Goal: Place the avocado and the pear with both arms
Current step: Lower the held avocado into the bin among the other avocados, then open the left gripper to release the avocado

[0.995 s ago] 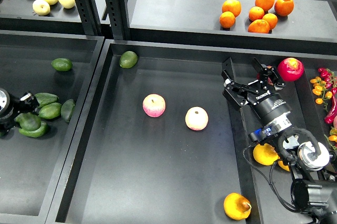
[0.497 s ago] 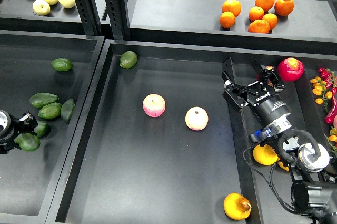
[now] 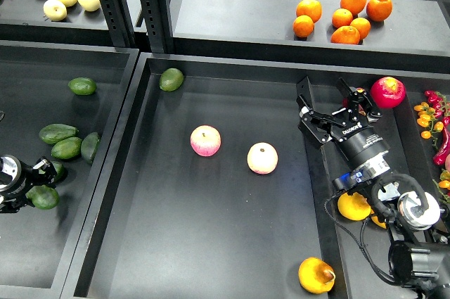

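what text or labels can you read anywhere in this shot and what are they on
One small white printed marking on the black body of the right end effector: too small and tilted to read with confidence.
No readable words, numbers or signs on the fruit, the middle tray, or the shelf.

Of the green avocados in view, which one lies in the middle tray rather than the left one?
The avocado at the middle tray's far-left corner, alone there. All the other green ones lie in the left tray, near the left gripper.
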`<state>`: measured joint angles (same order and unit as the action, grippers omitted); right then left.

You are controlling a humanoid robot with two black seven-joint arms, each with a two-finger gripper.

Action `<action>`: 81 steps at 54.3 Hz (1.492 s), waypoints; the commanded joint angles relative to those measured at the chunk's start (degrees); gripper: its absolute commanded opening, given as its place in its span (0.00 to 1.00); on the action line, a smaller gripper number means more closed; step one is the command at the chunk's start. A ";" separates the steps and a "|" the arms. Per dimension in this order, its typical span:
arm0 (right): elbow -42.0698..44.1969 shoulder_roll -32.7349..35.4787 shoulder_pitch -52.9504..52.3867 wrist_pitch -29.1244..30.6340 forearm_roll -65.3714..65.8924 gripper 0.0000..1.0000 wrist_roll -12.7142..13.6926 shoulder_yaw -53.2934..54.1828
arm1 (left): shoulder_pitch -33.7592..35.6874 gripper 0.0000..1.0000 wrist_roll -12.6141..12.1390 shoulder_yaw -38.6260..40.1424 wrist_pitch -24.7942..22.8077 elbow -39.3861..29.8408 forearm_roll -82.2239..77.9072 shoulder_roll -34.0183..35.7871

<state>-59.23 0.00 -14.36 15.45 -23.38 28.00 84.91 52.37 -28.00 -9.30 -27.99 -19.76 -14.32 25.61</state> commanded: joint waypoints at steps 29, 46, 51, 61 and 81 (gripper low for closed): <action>-0.01 0.00 -0.05 0.11 0.00 1.00 0.00 0.00 | -0.34 0.40 0.00 -0.01 -0.01 0.07 -0.09 -0.04; -0.01 0.00 0.03 0.46 0.00 1.00 0.00 0.00 | -0.16 0.46 0.00 -0.01 -0.01 -0.02 -0.09 -0.04; -0.01 0.00 0.30 0.55 0.00 1.00 0.00 0.00 | -0.07 0.50 0.00 0.07 -0.01 -0.28 -0.09 -0.04; -0.01 0.00 0.30 0.64 0.00 1.00 0.00 -0.09 | 0.10 0.56 0.00 0.07 -0.01 -0.28 -0.18 -0.04; -0.01 0.00 0.39 0.81 -0.09 1.00 0.00 0.00 | 0.28 0.65 0.00 0.87 -0.01 -0.37 -0.18 0.49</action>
<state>-59.26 0.00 -14.03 16.15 -23.38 28.00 84.86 52.62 -28.00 -8.72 -28.01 -20.04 -14.51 25.89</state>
